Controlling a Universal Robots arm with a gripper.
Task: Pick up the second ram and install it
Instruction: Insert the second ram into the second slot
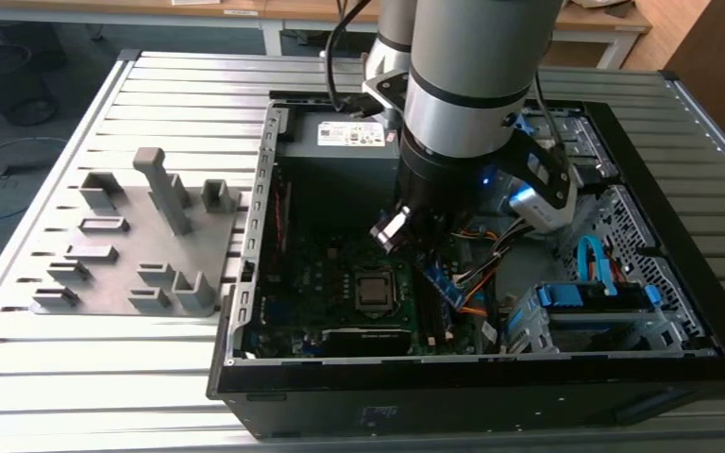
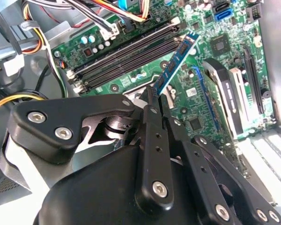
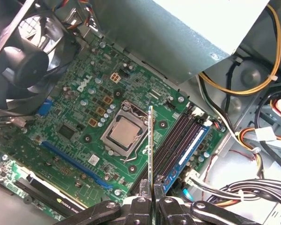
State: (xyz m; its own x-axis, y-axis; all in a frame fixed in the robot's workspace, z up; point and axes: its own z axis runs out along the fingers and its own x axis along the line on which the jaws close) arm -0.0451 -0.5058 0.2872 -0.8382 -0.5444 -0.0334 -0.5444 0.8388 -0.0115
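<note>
Now jaws hold the second ram (image 3: 151, 140) above the motherboard (image 3: 84, 108), cables (image 2: 126, 10) nearby.

The ribbed silver aluminium tabletop (image 1: 148, 85) stands on a dark grey floor (image 1: 86, 40). Light wooden desks (image 1: 299, 11) with white legs line the far side.

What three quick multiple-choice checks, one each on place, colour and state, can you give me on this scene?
1. Where is the second ram?
A) on the grey holder plate
B) in the fingers, over the motherboard
C) on the table

2. What colour is the motherboard?
A) red
B) white
C) green

3. How is the computer case?
A) open, insides exposed
B) closed by a panel
C) lying face down

B: the fingers clamp its end in both wrist views.
C: the board is green around the processor socket.
A: the exterior view looks straight onto the board.
</note>
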